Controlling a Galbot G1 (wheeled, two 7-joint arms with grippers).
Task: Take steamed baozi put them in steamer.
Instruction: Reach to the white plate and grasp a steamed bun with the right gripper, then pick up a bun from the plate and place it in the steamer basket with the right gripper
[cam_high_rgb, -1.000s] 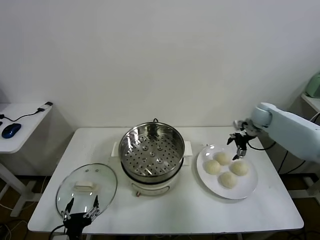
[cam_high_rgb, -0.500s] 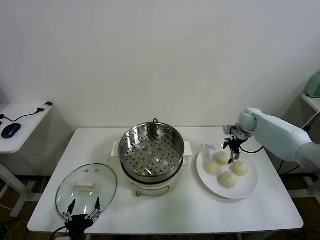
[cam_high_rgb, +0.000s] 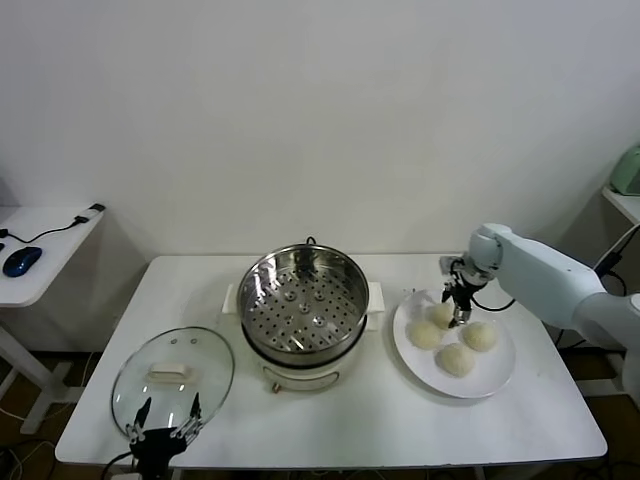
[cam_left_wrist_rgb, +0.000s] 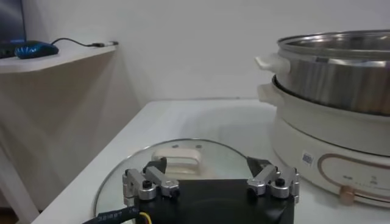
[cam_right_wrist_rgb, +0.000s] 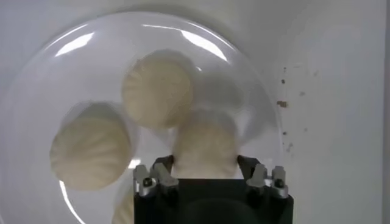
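Four cream-white steamed baozi lie on a white plate (cam_high_rgb: 500, 375) at the table's right. My right gripper (cam_high_rgb: 458, 306) is down over the rearmost baozi (cam_high_rgb: 441, 315). In the right wrist view its fingers stand on either side of that baozi (cam_right_wrist_rgb: 204, 143): my right gripper (cam_right_wrist_rgb: 204, 163) is starting to close on it. The others (cam_right_wrist_rgb: 157, 88) (cam_right_wrist_rgb: 90, 152) rest beside it. The steel steamer (cam_high_rgb: 304, 300) stands mid-table with its perforated tray bare. My left gripper (cam_high_rgb: 160, 428) waits open at the front left edge.
A round glass lid (cam_high_rgb: 173, 372) with a white handle lies front left, just beyond my left gripper (cam_left_wrist_rgb: 206, 165); the steamer's white base (cam_left_wrist_rgb: 329, 137) is close beside it. A side desk (cam_high_rgb: 40, 250) with a blue mouse stands to the left.
My right gripper moved left and down from the plate's far rim onto the rearmost baozi and began to close on it. The left arm stayed put.
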